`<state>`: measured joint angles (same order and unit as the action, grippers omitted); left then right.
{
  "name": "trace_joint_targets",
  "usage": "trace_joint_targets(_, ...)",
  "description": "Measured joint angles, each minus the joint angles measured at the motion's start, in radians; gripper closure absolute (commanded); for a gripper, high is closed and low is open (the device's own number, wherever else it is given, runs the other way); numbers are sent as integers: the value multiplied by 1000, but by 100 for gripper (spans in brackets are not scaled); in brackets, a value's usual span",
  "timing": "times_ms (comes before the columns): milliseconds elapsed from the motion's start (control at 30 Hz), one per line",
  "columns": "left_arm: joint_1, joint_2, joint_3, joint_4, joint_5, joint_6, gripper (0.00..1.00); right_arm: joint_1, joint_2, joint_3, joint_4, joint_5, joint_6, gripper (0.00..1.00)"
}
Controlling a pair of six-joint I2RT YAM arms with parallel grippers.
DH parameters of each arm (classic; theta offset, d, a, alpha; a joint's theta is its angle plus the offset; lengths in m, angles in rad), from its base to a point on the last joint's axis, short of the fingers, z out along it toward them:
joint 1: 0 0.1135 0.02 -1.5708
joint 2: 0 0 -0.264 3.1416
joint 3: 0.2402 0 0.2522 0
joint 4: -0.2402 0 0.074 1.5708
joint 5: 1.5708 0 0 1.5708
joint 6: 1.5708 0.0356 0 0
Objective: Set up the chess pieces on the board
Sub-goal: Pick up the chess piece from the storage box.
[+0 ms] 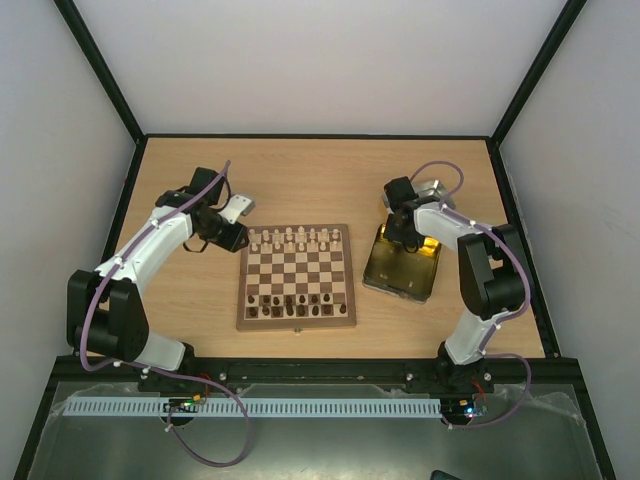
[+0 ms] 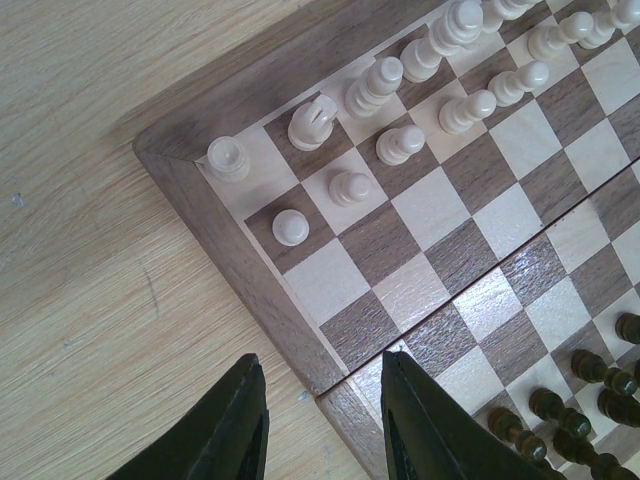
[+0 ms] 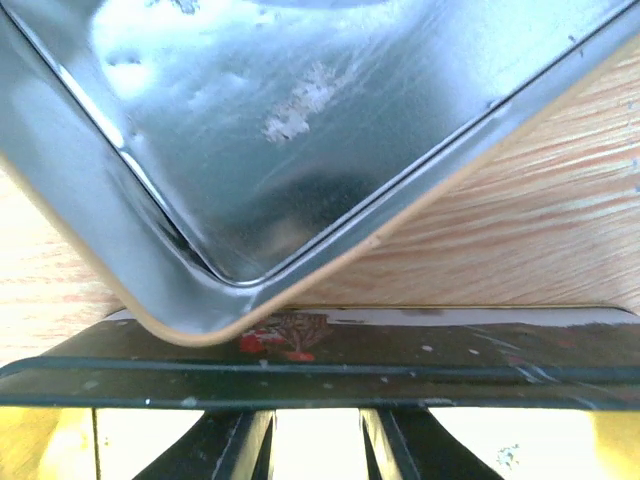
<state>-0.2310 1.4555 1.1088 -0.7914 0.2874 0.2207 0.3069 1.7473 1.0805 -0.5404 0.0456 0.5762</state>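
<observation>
The board (image 1: 296,300) lies mid-table, and the chess pieces stand on it: pale ones (image 1: 298,237) along the far rows, dark ones (image 1: 296,300) along the near rows. My left gripper (image 1: 232,238) hovers by the board's far left corner. In the left wrist view it (image 2: 325,420) is open and empty, straddling the board's border (image 2: 300,345). That view shows a pale rook (image 2: 228,157), knight (image 2: 313,122) and pawns (image 2: 291,227), with dark pieces (image 2: 560,415) at the lower right. My right gripper (image 1: 405,237) is over the gold tin (image 1: 400,272); its jaws (image 3: 315,445) stand apart, nothing seen between them.
A silver tin (image 3: 300,120) lies just beyond the gold tin's dark rim (image 3: 420,360), partly hidden behind the right arm in the top view (image 1: 432,188). Black-framed walls enclose the wooden table (image 1: 300,180).
</observation>
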Motion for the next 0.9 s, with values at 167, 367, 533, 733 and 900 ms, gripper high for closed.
trace_joint_targets(167,0,0,0,0,0,0,67,0,0,24,-5,3,0,76)
trace_joint_targets(367,0,0,-2,0,0,0,67,0,0,25,-9,11,0,76)
trace_joint_targets(533,0,0,-6,0,0,0,67,0,0,25,-9,15,0,78)
trace_joint_targets(733,0,0,-11,0,0,0,67,0,5,25,-8,16,0,78)
trace_joint_targets(900,0,0,-11,0,0,0,67,0,19,25,-8,18,1,78)
